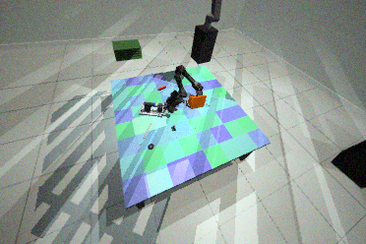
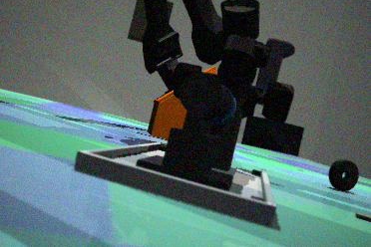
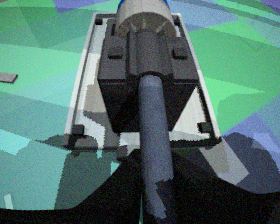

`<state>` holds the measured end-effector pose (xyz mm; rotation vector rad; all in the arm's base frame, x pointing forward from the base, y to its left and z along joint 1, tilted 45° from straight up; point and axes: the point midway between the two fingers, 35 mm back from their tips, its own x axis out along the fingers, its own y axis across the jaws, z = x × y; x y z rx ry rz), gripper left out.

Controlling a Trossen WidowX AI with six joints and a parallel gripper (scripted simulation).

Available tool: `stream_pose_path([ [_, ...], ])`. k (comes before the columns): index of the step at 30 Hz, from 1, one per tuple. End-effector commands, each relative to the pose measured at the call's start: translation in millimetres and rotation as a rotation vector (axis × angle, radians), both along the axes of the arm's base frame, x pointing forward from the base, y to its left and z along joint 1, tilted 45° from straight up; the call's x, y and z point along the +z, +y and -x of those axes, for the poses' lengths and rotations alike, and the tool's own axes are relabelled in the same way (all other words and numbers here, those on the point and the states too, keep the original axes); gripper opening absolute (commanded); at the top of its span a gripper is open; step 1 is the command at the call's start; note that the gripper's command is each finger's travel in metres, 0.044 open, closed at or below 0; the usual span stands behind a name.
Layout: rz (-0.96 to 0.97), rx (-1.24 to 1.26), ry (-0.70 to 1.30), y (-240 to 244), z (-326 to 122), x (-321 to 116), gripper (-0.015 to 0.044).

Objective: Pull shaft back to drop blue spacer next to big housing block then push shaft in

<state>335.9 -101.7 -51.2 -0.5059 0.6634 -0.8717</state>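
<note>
My gripper (image 3: 149,155) (image 1: 167,110) is shut on the grey shaft (image 3: 154,110), which runs from the fingers into a dark grey block (image 3: 109,67). The fingertips are hidden in the exterior view. Beyond that block a pale round collar (image 3: 145,12) sits in line with the shaft. A blue rim, the blue spacer (image 3: 121,1) (image 2: 233,107), shows behind the collar, cut by the top edge of the wrist view; in the exterior view it is a thin arc beside dark round parts. The big housing block and any other spacers cannot be told apart. The fixture stands on a pale-rimmed tray (image 3: 80,87) (image 2: 150,181).
An orange block (image 1: 197,101) (image 2: 167,120) stands behind the fixture. A red piece (image 1: 161,88), a small dark piece (image 1: 173,128) and a dark ring (image 2: 336,177) lie or stand on the table. A flat grey strip (image 3: 7,78) lies left of the tray.
</note>
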Motion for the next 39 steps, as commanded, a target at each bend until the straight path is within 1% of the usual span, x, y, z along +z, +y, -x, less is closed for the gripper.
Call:
stream_pose_path([
  [1, 0.001, -0.004, -0.004, 0.6, 1.2, 0.2, 0.0],
  [39, 0.001, -0.004, -0.004, 2.5, 4.5, -1.0, 0.0],
])
